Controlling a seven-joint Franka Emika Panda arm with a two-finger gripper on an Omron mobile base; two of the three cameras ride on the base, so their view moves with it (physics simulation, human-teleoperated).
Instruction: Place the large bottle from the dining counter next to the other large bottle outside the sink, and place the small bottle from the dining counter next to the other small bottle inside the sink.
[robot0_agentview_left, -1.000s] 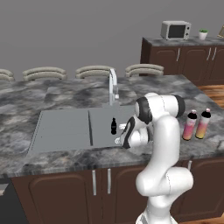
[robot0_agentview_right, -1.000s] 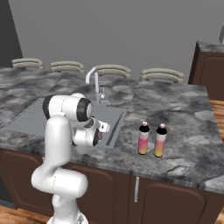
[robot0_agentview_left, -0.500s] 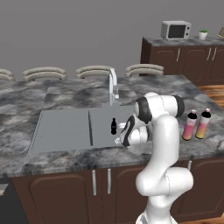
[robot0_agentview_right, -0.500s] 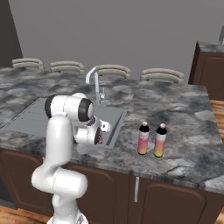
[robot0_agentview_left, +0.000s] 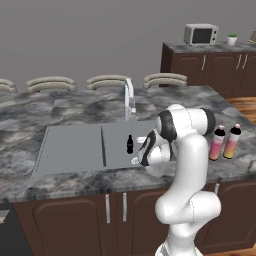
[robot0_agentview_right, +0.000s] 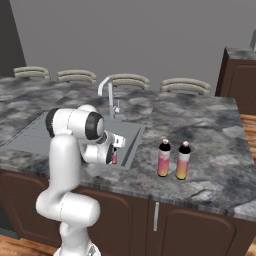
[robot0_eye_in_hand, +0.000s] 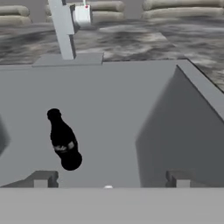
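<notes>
Dark marbled table (robot0_agentview_left: 60, 115), wrapping the sink (robot0_agentview_left: 75, 145) on every side. Behind the sink, past the table's far edge, a row of pale curved stool backs (robot0_agentview_left: 50, 82). Farther back and to the right of the sink, dark cabinets carrying a microwave (robot0_agentview_left: 201, 34).

Grey, recessed, split into two basins by a straight divider. At the middle of the sink's back rim, a tall arched silver faucet (robot0_agentview_left: 130, 97).

White arm (robot0_agentview_left: 187, 165) rising at the sink's front right corner, elbow above the right rim, wrist bent down and over the front edge into the right basin.

Out on the table to the right of the sink, well apart from its rim: two large bottles (robot0_agentview_left: 217, 143) (robot0_agentview_left: 232, 141), upright, just beside each other, pink fading to yellow, both dark-necked.

Gripper (robot0_eye_in_hand: 109, 181) low in the right basin of the sink, near its front wall, fingertips (robot0_eye_in_hand: 41, 179) spread wide and pinching nothing.

Black small bottle (robot0_eye_in_hand: 63, 140) upright near the middle of the sink's right basin, clear of both fingertips (left of centre in the hand view, with bare basin floor around it).

Pink small bottle (robot0_agentview_right: 114, 158) also in the sink's right basin, close to the front wall, right at the gripper in the right base view; cannot tell whether touching a finger.
</notes>
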